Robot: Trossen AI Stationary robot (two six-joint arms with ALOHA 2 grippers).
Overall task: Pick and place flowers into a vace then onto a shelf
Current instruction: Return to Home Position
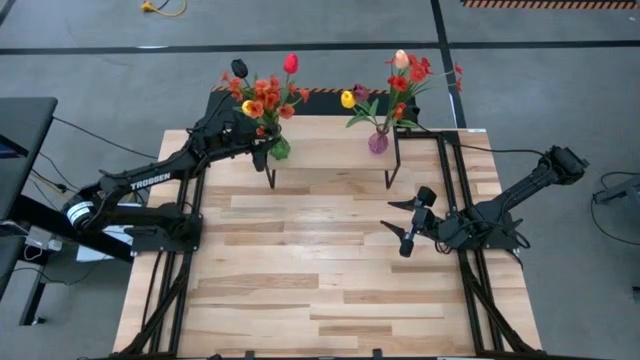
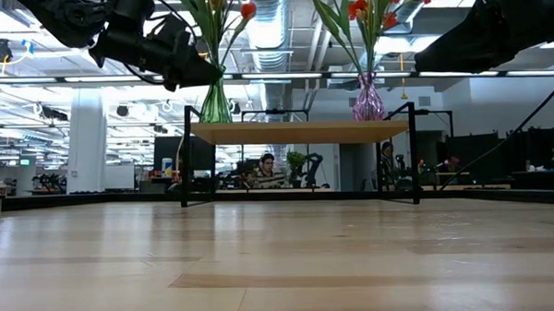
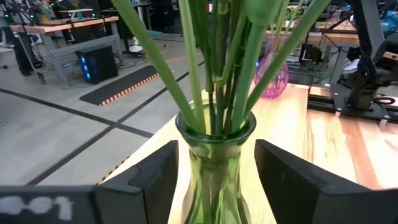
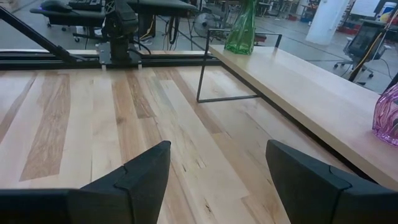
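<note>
high view shows both bouquets set: the green vase (image 1: 280, 148) stands at the left end of the shelf (image 1: 330, 152) and the purple vase (image 1: 378, 142) at its right end, each filled with flowers (image 1: 266, 95). the left gripper (image 3: 216, 155) sits at the green vase with its fingers spread wide on either side of the glass neck. a gap shows on both sides in the left wrist view, so it holds nothing. the right gripper (image 1: 413, 222) hangs over the table (image 1: 300, 280) in front of the shelf's right end, apart from it, also spread wide and empty.

by the look of it, placing is done and the step in hand is the retreat to rest. the next move calls for the left arm to draw straight back with fingers apart, so neither pad clips the glass and the arm misses the overhanging stems. the vase looks top-heavy, and a small knock could tip it. the right arm has open room to fold back.
</note>
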